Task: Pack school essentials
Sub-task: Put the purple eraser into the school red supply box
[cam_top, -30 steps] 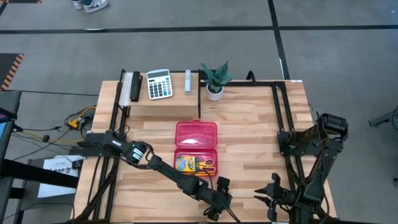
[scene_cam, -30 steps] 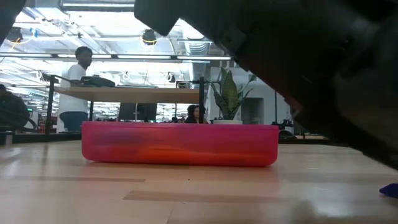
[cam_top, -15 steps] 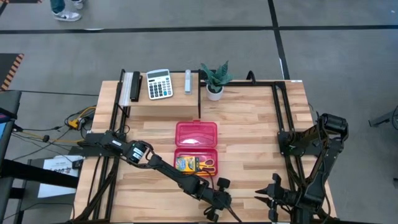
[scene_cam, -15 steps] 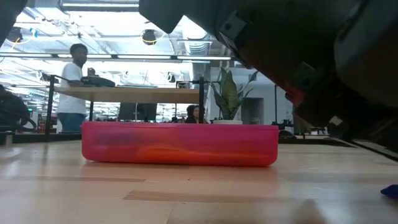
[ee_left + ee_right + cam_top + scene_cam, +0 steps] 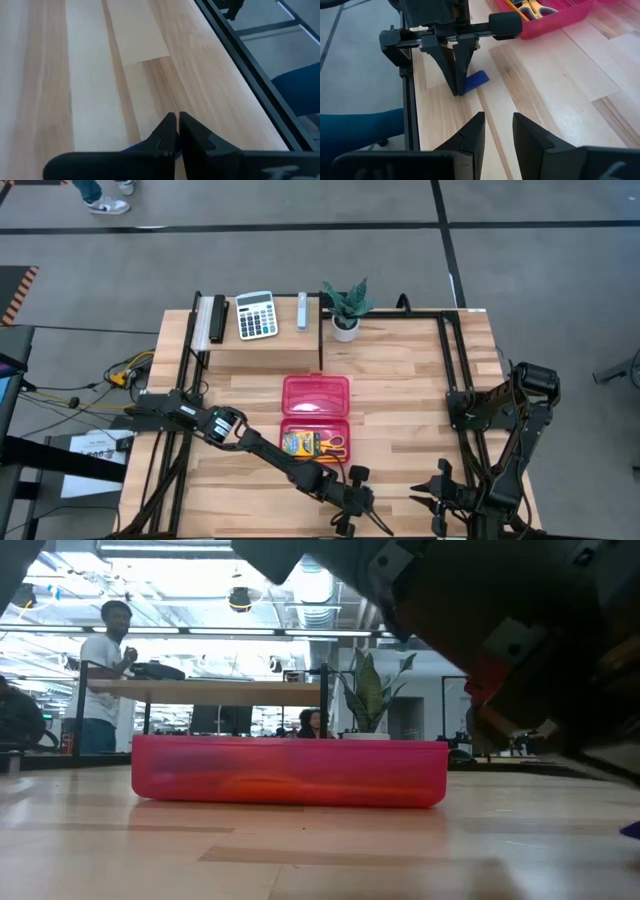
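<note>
A small blue eraser (image 5: pixel 477 79) lies flat on the wood near the table's front edge. My left gripper (image 5: pixel 456 91) points down there with its fingers shut, and the eraser's near end runs in behind them. The left wrist view shows the shut fingers (image 5: pixel 170 131) with a sliver of the blue eraser (image 5: pixel 136 147) beside one. The open pink case (image 5: pixel 315 412) at mid-table holds a crayon box (image 5: pixel 297 443) and yellow-handled scissors (image 5: pixel 331 445). My right gripper (image 5: pixel 497 131) waits open near the front right, holding nothing. My left gripper comes from above, pointing down, with its shut fingertips (image 5: pixel 455 90) at the eraser's near end (image 5: pixel 469 83). The eraser lies flat on the table and sticks out to one side of the fingers. The fingers hide whether they touch or pinch it.
A white calculator (image 5: pixel 256 314) and a potted plant (image 5: pixel 346 308) stand at the far edge. A dark frame rail (image 5: pixel 409 110) runs along the table's front edge next to the eraser. Bare wood lies between the case and the eraser. A person (image 5: pixel 105 670) stands in the room behind.
In the low view my left gripper's dark body has drawn upward a little, uncovering more of the room behind it. In the high view it stays at the same spot near the front edge. The person in the background has turned.
</note>
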Controlling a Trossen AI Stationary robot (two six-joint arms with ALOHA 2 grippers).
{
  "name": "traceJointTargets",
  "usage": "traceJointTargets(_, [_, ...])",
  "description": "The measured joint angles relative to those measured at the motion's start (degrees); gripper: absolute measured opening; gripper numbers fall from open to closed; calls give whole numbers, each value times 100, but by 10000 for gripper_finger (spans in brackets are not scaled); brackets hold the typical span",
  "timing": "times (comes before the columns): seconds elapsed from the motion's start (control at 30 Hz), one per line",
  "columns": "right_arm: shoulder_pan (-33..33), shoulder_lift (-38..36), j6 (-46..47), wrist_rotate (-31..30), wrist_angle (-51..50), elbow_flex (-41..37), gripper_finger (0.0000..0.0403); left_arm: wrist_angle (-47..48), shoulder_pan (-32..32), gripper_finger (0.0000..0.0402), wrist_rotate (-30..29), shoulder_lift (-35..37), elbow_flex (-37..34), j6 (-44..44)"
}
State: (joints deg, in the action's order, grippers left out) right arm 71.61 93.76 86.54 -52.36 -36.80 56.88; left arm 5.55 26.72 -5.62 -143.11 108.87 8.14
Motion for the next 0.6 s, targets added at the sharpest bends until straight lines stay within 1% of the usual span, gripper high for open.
traceJointTargets(0.3, [0,0,0,0,0,0,107,333,17,0,-145,126,391,62])
traceJointTargets(0.6, [0,0,0,-2,0,0,107,1017,31,0,-668,585,429,218])
